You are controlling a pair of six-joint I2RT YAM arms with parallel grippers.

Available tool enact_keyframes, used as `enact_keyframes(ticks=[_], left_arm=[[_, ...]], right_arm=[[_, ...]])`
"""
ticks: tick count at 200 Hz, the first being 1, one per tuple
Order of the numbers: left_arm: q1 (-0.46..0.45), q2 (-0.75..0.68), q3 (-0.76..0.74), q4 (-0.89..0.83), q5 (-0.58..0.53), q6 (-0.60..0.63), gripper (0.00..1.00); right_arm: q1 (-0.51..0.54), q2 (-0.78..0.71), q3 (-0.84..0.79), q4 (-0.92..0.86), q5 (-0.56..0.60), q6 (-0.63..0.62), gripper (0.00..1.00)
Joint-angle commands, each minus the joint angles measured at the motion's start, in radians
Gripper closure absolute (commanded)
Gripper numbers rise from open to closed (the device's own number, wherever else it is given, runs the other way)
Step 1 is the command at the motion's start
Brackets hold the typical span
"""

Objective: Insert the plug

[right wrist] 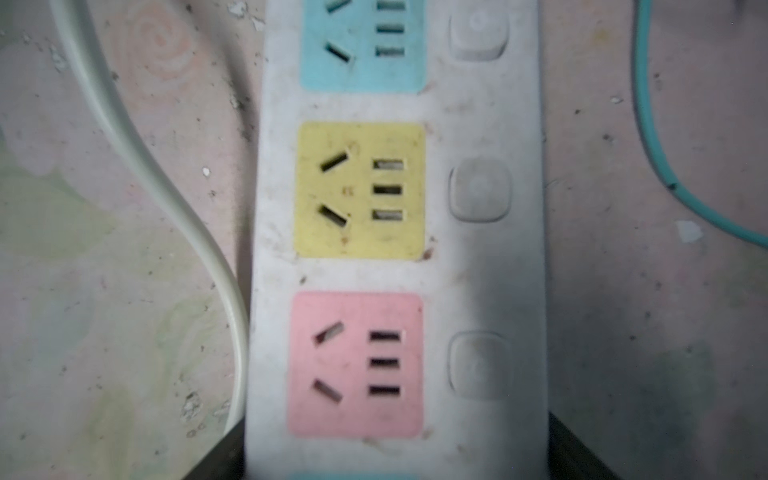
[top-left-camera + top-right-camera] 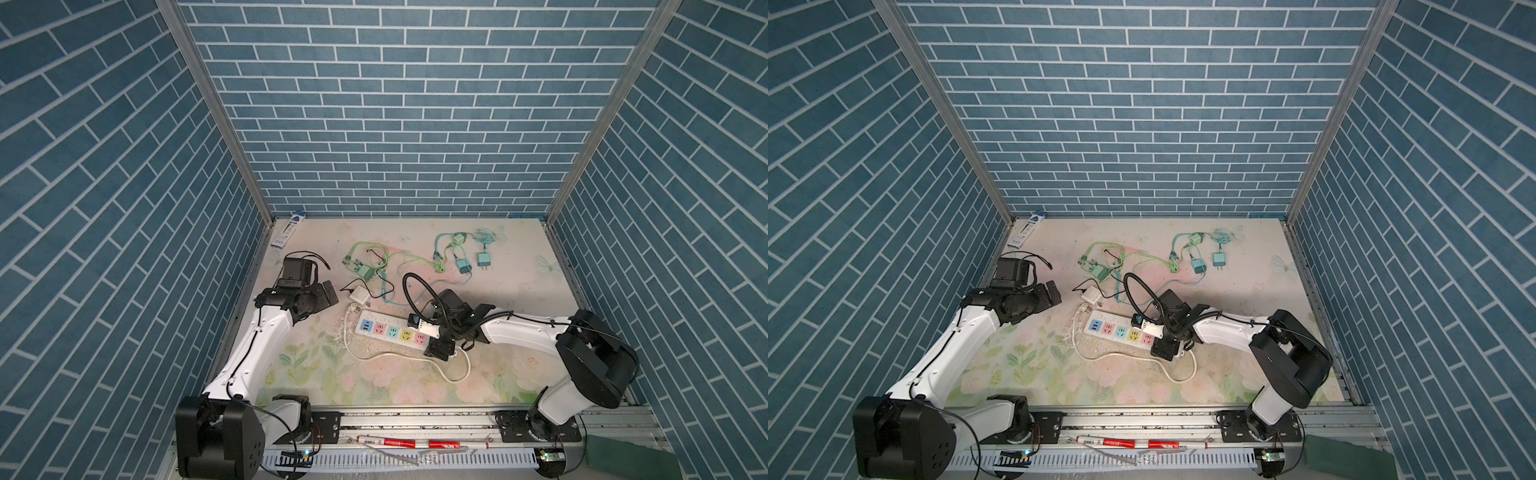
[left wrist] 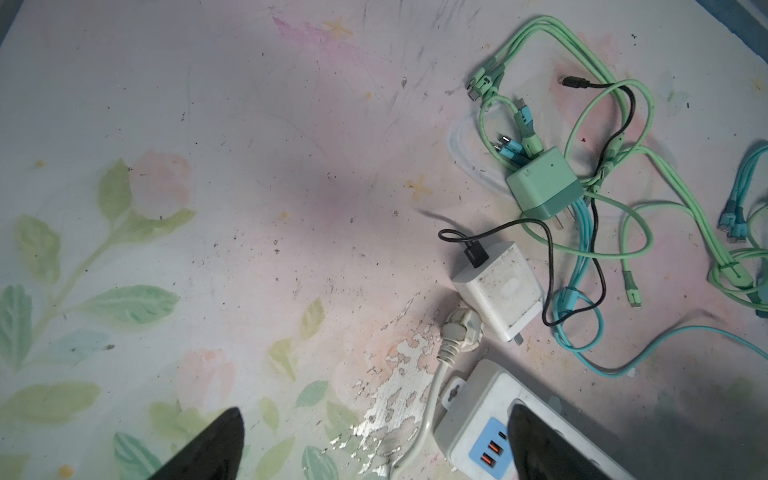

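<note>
Crowding | white charger (image 3: 498, 291) beside power strip (image 2: 392, 331) | green charger (image 3: 542, 187) (cable-tangled) beyond

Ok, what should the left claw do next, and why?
Probably shift the left claw over the white charger and lower around it. It is open and empty, the charger lies loose beside the power strip, and the right claw seems to brace the strip's sides.

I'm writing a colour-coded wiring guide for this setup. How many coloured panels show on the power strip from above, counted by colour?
Blue panel: 1
Pink panels: 2
Teal panel: 1
Yellow panel: 1
Total: 5 showing on the power strip; one end of it is covered from view.
</note>
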Motion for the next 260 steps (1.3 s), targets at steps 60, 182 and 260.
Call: enact_keyframes(ticks=[60, 182, 260], left_arm=[[-0.001, 0.010, -0.011, 0.003, -0.016, 0.002, 0.00], [0.024, -0.040, 0.000, -0.084, -0.061, 0.010, 0.00], [0.024, -0.051, -0.022, -0.051, -0.016, 0.030, 0.00]], right_arm=[[0.038, 0.216, 0.198, -0.005, -0.048, -0.144, 0.62], [0.103, 0.375, 0.376, 0.032, -0.072, -0.137, 0.61], [0.102, 0.318, 0.276, 0.007, -0.048, -0.155, 0.36]])
